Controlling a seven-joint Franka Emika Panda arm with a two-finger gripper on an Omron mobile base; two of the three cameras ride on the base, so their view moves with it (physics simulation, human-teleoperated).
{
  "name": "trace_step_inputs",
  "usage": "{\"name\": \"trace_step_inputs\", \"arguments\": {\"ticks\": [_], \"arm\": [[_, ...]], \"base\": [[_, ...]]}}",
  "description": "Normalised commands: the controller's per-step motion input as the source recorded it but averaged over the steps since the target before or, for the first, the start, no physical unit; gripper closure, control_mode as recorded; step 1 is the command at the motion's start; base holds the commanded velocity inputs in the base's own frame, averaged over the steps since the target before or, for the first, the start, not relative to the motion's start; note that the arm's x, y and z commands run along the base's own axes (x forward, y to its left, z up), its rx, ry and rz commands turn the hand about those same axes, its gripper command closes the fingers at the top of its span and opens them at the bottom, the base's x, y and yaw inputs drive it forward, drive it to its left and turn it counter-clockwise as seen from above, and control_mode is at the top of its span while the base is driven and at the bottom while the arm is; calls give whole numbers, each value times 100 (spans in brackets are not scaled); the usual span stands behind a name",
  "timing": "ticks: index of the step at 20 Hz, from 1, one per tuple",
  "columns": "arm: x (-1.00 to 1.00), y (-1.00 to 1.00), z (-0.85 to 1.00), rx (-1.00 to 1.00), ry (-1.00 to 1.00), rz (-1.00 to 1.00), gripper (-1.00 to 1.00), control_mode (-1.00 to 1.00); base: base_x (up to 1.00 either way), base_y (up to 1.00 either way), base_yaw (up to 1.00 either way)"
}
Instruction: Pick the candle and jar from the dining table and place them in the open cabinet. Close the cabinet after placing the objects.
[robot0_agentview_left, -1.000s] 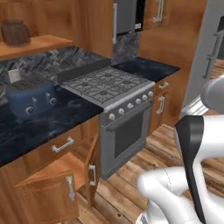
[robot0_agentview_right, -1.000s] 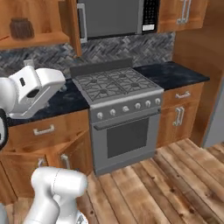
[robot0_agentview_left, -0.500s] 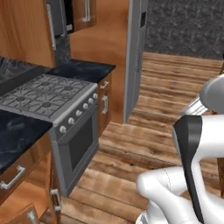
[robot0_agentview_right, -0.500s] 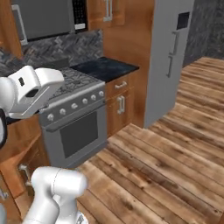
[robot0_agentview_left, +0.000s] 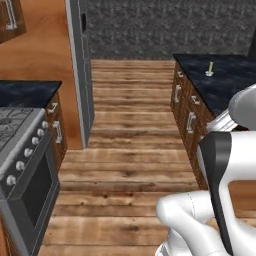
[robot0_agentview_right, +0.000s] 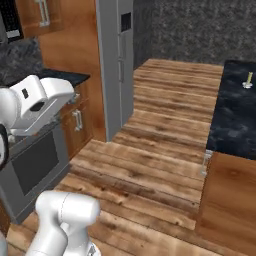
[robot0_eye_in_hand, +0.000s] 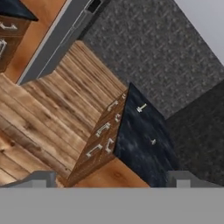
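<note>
The candle, a short yellow stick in a small pale holder, stands upright on the dining table, well ahead of the arm on the right. In the hand view the candle looks tiny near the far end of the black marble table. My gripper is open, its two dark fingertips far apart with nothing between them, and it is far from the table. The jar is on the table too; the open cabinet is out of view.
A steel stove stands at the left, with a tall grey fridge beyond it. Wood floor runs between them and the table. Table drawers with silver handles face the aisle. A small pale jar lies on the table.
The whole picture has swung right, so the camera moved: the stove slid to the left edge, and the dining table with the candle came into view. The gripper stays open.
</note>
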Motion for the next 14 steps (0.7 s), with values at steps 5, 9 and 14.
{"name": "trace_step_inputs", "arguments": {"ticks": [5,9,14], "arm": [[0,0,0,0,0,0,-100,100],[0,0,0,0,0,0,-100,100],[0,0,0,0,0,0,-100,100]], "base": [[32,-1,-53],[53,17,-47],[75,47,-38]]}}
